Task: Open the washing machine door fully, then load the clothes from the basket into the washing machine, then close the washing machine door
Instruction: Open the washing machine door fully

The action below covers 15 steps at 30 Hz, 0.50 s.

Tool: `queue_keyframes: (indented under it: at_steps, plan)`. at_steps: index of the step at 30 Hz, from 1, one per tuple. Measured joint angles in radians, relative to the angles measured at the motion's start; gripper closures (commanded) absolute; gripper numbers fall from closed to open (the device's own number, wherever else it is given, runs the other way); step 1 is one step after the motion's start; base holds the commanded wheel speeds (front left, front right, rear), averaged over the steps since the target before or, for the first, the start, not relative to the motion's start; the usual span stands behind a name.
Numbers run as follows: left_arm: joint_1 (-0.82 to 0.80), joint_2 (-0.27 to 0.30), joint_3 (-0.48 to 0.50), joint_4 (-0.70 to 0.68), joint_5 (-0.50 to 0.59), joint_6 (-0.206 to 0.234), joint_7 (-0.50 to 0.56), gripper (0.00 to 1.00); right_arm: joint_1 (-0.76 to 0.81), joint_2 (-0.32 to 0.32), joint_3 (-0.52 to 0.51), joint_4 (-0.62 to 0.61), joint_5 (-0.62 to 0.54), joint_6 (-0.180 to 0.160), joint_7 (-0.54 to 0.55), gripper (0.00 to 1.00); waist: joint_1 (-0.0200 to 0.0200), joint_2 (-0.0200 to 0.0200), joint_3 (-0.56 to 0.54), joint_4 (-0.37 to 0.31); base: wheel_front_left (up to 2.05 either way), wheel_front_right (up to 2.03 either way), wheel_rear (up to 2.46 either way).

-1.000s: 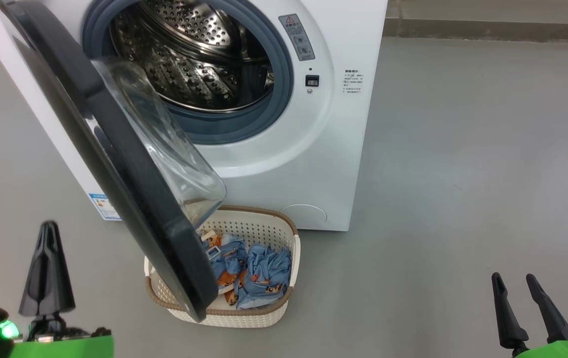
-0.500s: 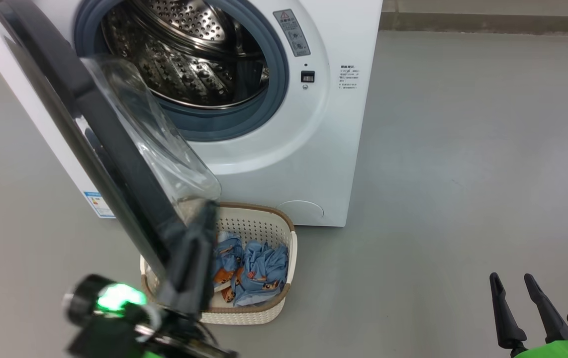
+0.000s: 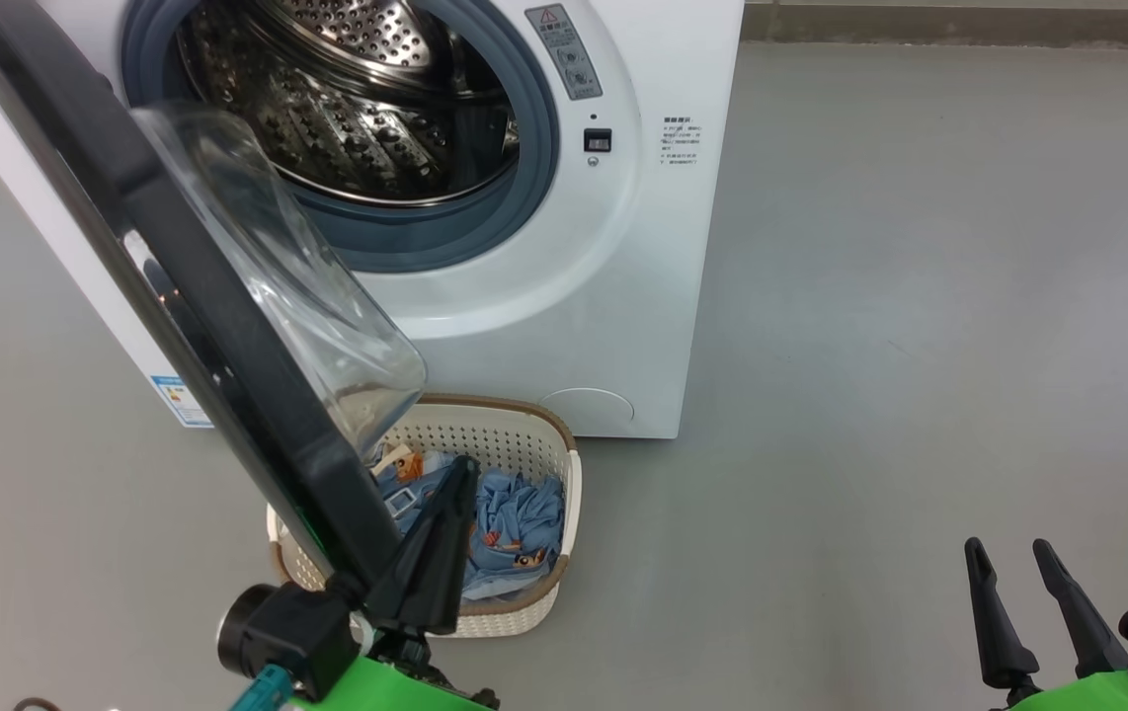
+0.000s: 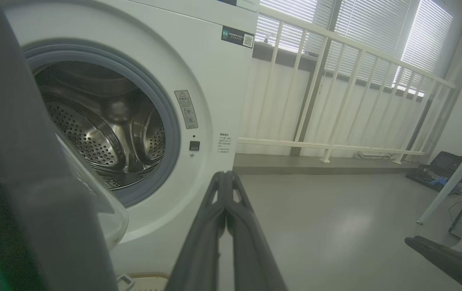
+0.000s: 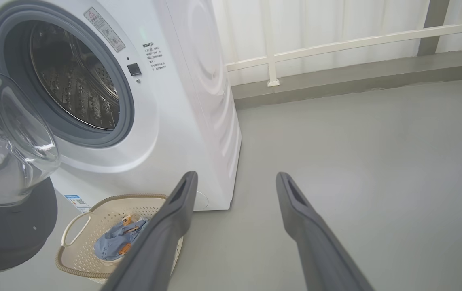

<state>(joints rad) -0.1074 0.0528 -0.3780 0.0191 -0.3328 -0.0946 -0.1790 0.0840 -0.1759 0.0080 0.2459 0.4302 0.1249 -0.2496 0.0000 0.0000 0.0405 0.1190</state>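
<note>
Closed, empty left end effector [image 3: 460,479] sits at near edge of half-open washing machine door [image 3: 228,326], likely to push it wider, clear of basket [image 3: 569,494] holding clothes [image 3: 520,518]; right end effector [image 3: 1007,555] wide open, empty.

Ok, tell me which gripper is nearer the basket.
Left. The left gripper, fingers shut, overlaps the basket in the head view; the right gripper is well off to its right.

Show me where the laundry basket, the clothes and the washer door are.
basket [image 3: 495,434], head view, on its far perforated wall.
clothes [image 3: 520,513], head view, on the blue fabric inside the basket.
washing machine door [image 3: 287,444], head view, on its black frame.
</note>
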Motion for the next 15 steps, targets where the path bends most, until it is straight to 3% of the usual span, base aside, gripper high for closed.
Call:
queue_keyframes:
  at_steps: [15]
  plan:
    - [-0.042, 0.009, 0.085, 0.189, -0.038, 0.008, -0.059, 1.0, -0.014, -0.003, 0.011, -0.013, 0.0, 0.0, 0.0, 0.0, 0.0001, 0.0, 0.005, -0.005, 0.0, 0.0, 0.0]
